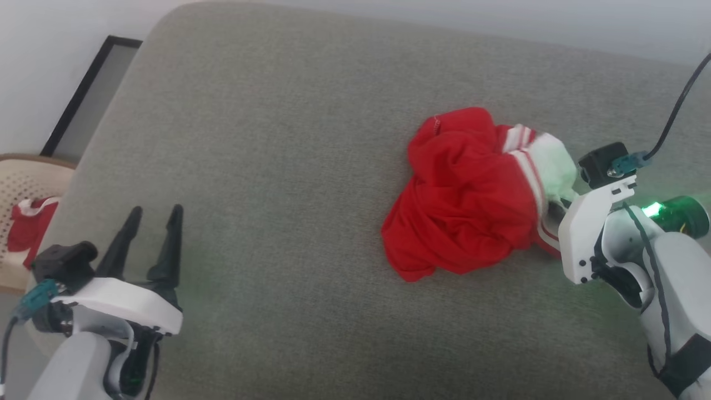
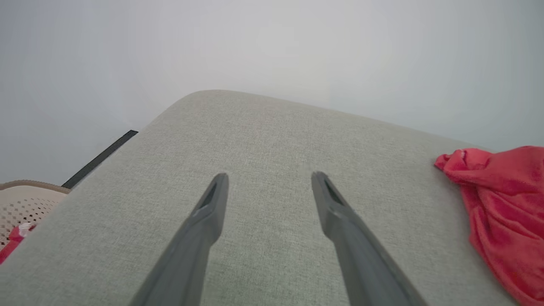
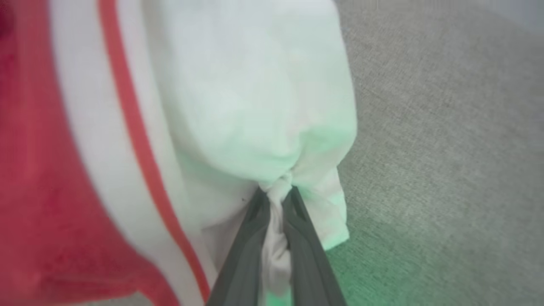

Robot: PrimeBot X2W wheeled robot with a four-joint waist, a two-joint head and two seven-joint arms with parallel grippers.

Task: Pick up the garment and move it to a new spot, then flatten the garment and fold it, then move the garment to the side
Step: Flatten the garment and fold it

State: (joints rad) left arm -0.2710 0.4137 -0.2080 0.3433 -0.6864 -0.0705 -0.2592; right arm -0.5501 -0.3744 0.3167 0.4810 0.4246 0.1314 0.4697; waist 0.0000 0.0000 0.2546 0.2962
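Note:
The garment, a red jersey with white sleeves and red-striped trim, lies crumpled on the right half of a grey cushion. My right gripper is shut on a bunched fold of the garment's white sleeve, which is pinched between the two dark fingers. In the head view that gripper sits at the garment's right edge, its fingertips buried in cloth. My left gripper stands open over bare cushion at the lower left, well away from the garment. The left wrist view shows its fingers spread, with the garment far right.
A beige perforated basket with a red-and-white cloth inside stands off the cushion's left edge. A dark-framed panel leans against the wall behind it. The cushion's left and middle are bare fabric.

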